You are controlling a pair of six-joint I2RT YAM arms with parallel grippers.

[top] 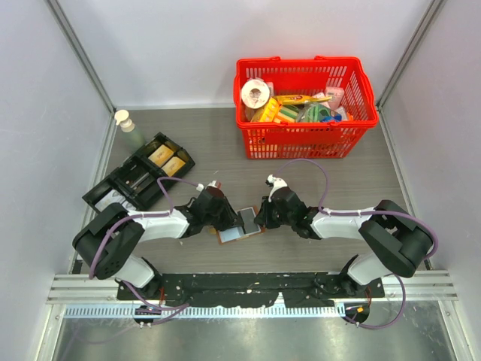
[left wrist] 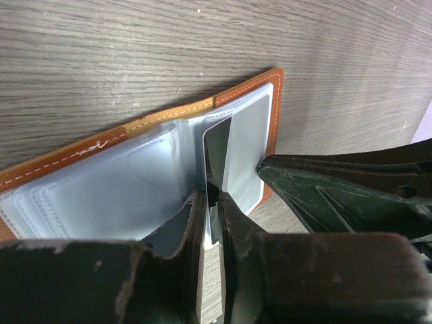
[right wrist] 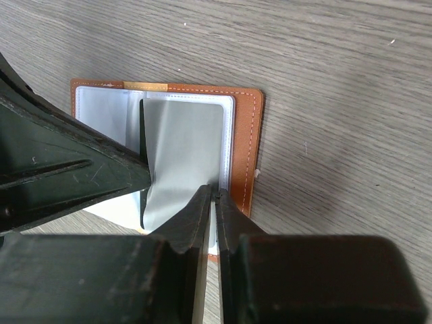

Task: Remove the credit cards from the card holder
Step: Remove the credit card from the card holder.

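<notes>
Right up close, the left gripper (left wrist: 210,197) is closing on a thin grey card (left wrist: 236,148). The card stands up, partly out of its clear pocket. The card holder (left wrist: 135,128) lies open on the table (left wrist: 202,54), between the two arms. On the right, the right gripper (right wrist: 214,194) is squeezed on the holder's near edge and seems to keep it in place. I think no card is fully out yet. I cannot tell how many more cards hide inside.
</notes>
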